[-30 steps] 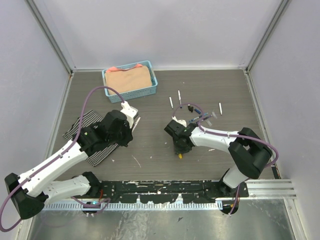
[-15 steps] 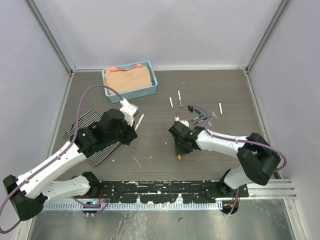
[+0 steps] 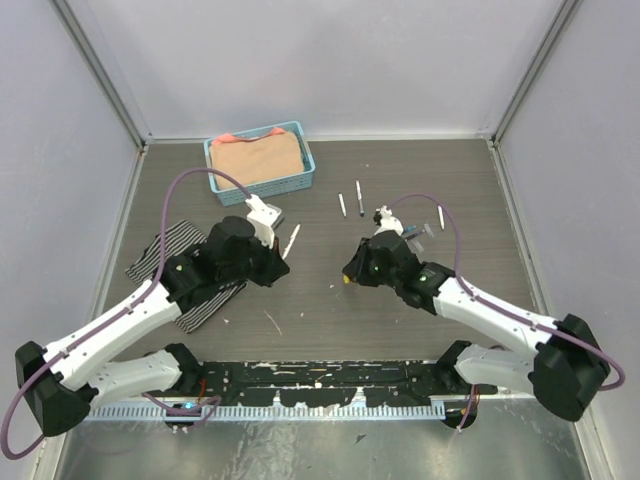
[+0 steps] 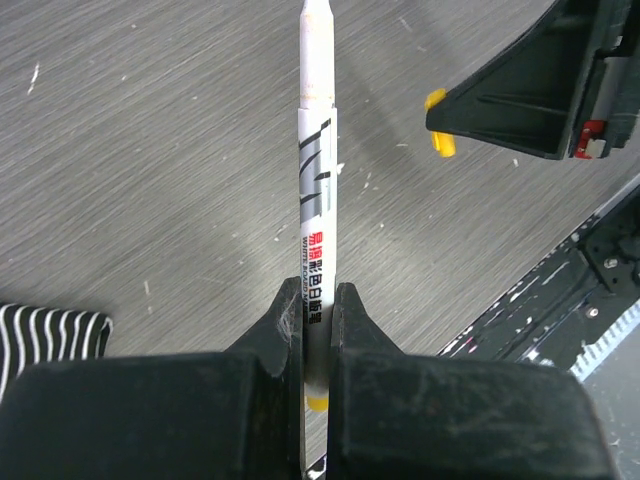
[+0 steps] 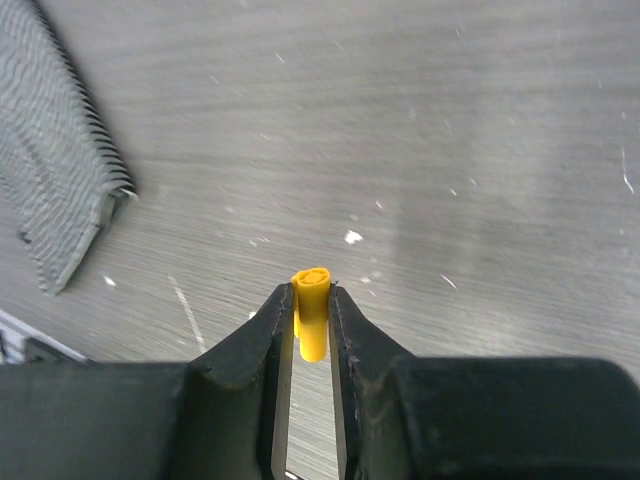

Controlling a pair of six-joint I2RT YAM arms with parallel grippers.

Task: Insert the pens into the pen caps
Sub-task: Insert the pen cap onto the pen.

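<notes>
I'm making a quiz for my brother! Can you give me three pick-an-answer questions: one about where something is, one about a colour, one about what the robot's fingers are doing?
1. Where is the blue basket? A) far left of the table B) between the arms C) near right corner
2. What colour is the cap in the right fingers? A) black B) yellow C) light blue
3. The left fingers are: A) wide open B) shut on nothing C) shut on a pen
Answers: 1 A, it sits at the far left; 2 B, yellow shows between them; 3 C, they clamp a white pen.
</notes>
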